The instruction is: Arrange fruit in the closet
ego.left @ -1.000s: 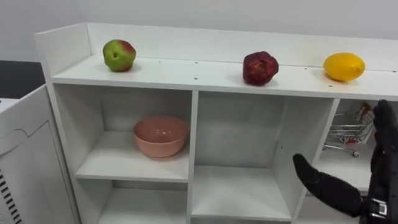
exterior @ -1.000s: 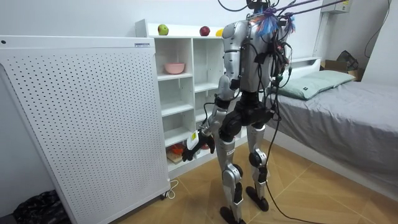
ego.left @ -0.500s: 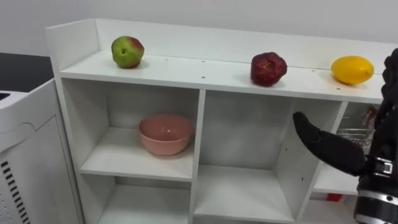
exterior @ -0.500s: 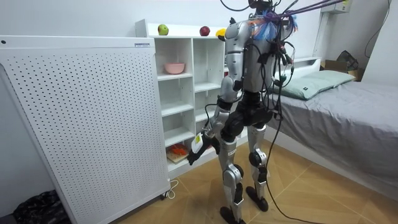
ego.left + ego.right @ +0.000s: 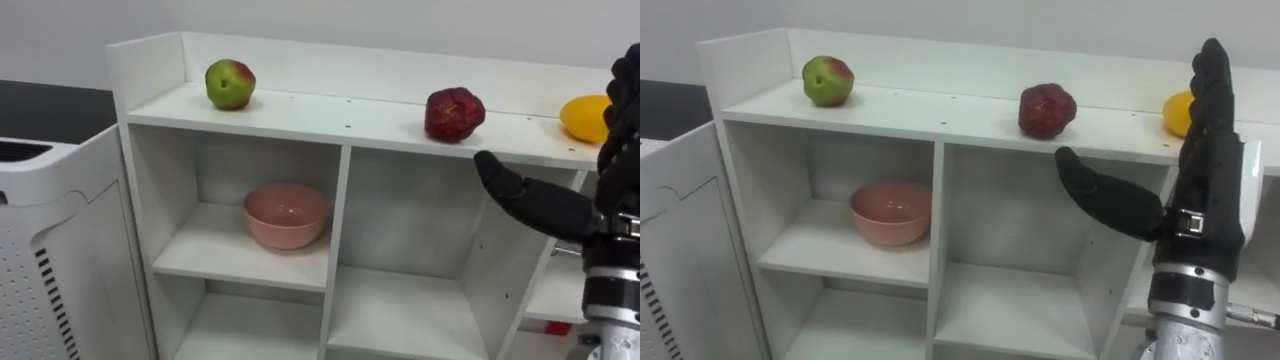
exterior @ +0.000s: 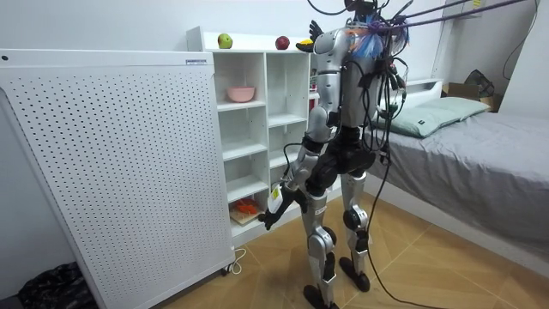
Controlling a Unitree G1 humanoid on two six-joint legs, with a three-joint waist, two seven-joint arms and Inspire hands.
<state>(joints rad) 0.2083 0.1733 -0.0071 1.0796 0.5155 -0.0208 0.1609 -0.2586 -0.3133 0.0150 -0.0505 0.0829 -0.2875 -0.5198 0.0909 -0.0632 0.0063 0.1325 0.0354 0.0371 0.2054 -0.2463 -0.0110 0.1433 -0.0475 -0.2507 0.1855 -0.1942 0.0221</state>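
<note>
3 fruits sit on top of the closet [image 5: 910,108]: an apple [image 5: 828,80] at its left end, a red fruit [image 5: 1047,110] mid-top, and a yellow fruit [image 5: 1175,112] towards its right. The right hand [image 5: 1208,195] is up in front of the closet's top, open and empty, probably starting a reach. Next it needs to close on 1 fruit. The left hand [image 6: 274,202] hangs near the closet's bottom shelves, and it is open.

shelf [image 5: 300,115]: white, open compartments
bowl [image 5: 286,214]: pink, upper left compartment
apple [image 5: 230,84]: top board, above-left of bowl
red fruit [image 5: 454,114]: top board, above-right of bowl
yellow fruit [image 5: 580,118]: top board, farther right
</note>
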